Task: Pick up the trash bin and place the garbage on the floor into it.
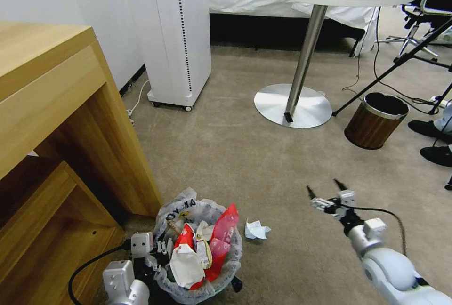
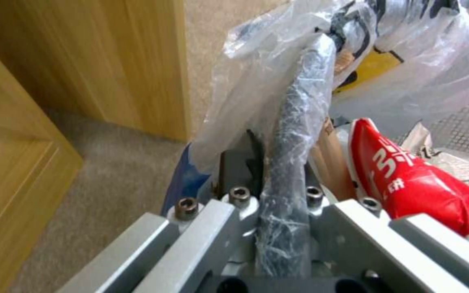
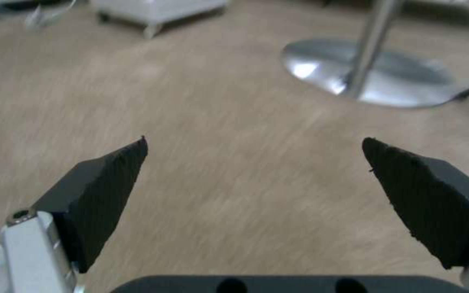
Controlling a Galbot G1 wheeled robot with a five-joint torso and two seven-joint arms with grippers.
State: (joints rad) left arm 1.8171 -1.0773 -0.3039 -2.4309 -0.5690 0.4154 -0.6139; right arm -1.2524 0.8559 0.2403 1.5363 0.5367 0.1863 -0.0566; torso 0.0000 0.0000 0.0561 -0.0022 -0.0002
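Observation:
The trash bin [image 1: 234, 261] stands low at my left on the beige floor [image 1: 245, 154], lined with a crinkly white bag and stuffed with red packets [image 1: 225, 225] and white wrappers [image 1: 186, 265]. My left gripper [image 1: 157, 248] is shut on the bin's bag-covered rim [image 2: 299, 122], which runs between its fingers [image 2: 240, 167]. One piece of garbage, a crumpled white paper [image 1: 256, 229], lies on the carpet just right of the bin. My right gripper [image 1: 325, 188] hangs open over bare carpet, to the right of and beyond that paper; in the right wrist view its gap [image 3: 254, 140] holds nothing.
A wooden desk [image 1: 56, 121] stands close on the left of the bin. Farther off are a white appliance on castors [image 1: 176, 32], a round table's metal base [image 1: 293, 105], a brown wood-grain bin [image 1: 375, 120], a black tripod leg [image 1: 391, 67] and a person's shoes [image 1: 428, 128].

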